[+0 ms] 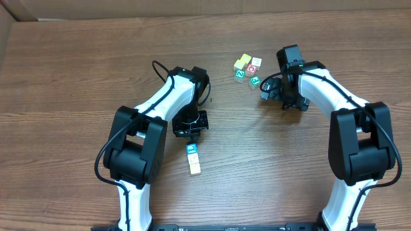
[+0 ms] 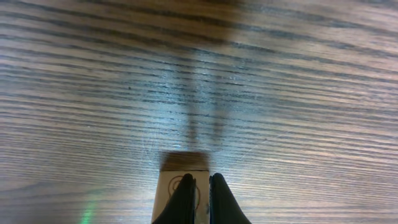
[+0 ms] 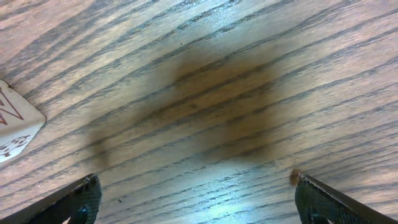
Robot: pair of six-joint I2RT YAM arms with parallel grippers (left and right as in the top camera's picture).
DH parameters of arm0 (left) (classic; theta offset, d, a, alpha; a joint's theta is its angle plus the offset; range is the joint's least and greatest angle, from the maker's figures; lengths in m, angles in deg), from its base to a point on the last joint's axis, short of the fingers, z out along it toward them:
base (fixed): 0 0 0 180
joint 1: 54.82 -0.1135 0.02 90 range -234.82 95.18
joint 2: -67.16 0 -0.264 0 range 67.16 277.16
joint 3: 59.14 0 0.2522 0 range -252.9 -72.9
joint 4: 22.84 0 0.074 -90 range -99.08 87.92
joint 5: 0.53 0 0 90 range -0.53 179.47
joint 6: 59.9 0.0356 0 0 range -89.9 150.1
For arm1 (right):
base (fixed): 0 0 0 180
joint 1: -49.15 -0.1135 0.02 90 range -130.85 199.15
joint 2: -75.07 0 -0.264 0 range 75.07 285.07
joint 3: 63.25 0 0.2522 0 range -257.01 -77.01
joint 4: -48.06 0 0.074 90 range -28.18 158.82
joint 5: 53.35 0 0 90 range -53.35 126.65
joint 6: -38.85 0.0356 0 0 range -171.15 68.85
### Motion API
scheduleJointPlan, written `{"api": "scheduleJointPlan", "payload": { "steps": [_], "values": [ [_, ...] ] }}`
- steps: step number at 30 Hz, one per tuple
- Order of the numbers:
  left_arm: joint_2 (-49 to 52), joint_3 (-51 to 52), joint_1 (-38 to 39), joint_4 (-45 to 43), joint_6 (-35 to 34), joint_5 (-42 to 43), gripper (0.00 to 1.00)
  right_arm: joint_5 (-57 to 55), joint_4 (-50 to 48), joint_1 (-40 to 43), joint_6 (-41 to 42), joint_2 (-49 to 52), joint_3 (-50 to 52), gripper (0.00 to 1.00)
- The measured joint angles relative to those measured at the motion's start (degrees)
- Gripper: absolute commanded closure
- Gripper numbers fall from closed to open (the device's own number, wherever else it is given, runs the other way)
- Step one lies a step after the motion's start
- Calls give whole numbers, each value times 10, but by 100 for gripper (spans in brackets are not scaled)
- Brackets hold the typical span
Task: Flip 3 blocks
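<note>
Your table (image 1: 77, 70) carries every item. Your left hand (image 2: 202, 186) is closed tight with nothing between its fingers. Its tips sit over the nearest block (image 2: 176, 186), which is cut off at the frame edge, so you cannot confirm contact. Your right hand (image 3: 199, 202) stands wide and empty. The three blocks (image 1: 192, 158) lie in a row just beside the left hand. Other cubes (image 1: 247, 68) cluster near the right hand. One red-marked cube (image 3: 15, 124) shows only partly.

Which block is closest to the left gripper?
The blue block, heading the row below the left gripper; the cream block and yellow block lie beyond it.
</note>
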Motion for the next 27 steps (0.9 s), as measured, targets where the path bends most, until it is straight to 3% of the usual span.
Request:
{"api": "scheduleJointPlan", "payload": {
  "steps": [27],
  "values": [
    [0, 0, 5, 5, -2, 31, 96, 0, 0, 0, 0, 0, 0, 0]
  ]
}}
